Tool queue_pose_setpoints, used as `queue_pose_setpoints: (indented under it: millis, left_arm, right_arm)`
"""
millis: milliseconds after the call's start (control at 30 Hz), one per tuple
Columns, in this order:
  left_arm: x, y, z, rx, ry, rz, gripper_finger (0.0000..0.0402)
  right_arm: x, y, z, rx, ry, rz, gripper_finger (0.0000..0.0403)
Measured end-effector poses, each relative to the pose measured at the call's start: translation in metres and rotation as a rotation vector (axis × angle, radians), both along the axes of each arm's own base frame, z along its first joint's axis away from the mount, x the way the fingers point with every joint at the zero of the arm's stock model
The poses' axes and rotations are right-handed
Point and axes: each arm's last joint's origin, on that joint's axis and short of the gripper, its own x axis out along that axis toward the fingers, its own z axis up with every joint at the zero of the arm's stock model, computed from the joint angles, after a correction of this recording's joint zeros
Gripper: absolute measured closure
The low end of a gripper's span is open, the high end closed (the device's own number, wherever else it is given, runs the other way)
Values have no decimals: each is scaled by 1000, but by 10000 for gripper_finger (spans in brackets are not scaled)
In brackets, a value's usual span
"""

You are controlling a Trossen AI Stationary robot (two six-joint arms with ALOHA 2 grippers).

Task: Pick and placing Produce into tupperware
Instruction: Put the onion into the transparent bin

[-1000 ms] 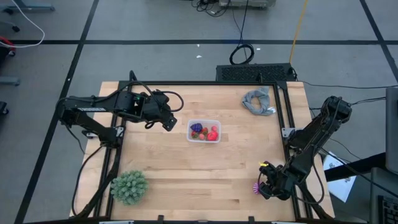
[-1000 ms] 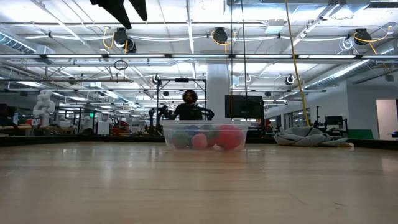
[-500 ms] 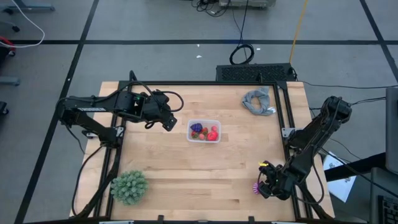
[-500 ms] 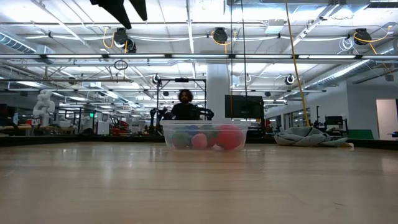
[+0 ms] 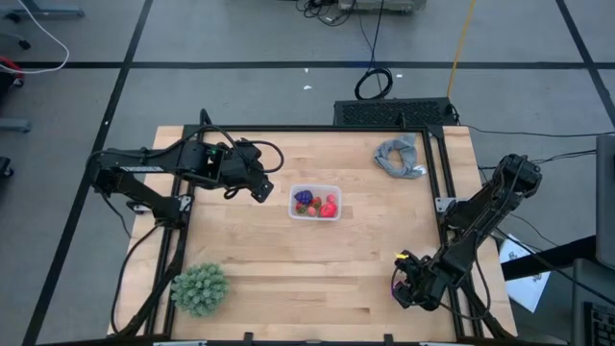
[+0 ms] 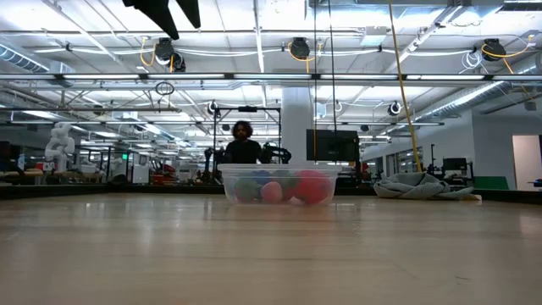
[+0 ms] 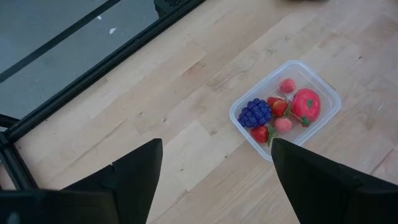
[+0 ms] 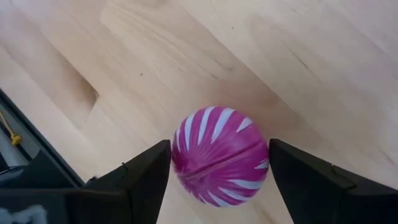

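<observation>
Your right gripper (image 8: 214, 180) is standing open over the table's 5 o'clock corner, fingers flanking the striped magenta ball (image 8: 219, 154) without clamping it. The tub (image 5: 315, 202), holding the other fruits, is sitting well apart toward 11 o'clock. Your left gripper (image 7: 214, 180) is waiting open beside the tub, at its 9 o'clock.

A: What moved?
B: The right gripper (image 5: 402, 288) slid a little toward the table's middle. It now covers the magenta ball (image 8: 219, 155), which showed beside it before.
A: Anything else?
B: The person (image 6: 241, 146) far behind the tub (image 6: 279, 184) stepped a bit left.
</observation>
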Motion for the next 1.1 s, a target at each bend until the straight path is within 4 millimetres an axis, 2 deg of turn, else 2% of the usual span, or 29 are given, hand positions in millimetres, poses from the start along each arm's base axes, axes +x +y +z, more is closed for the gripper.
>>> queue_pose_setpoints:
  millis: [400, 1100]
  left_arm:
    - [0, 0, 0, 1, 1, -2, 94]
    - [0, 0, 0, 1, 2, -3, 94]
  right_arm:
    - [2, 1, -11, -39, 42, 6, 140]
    - [0, 0, -11, -50, 63, 30, 140]
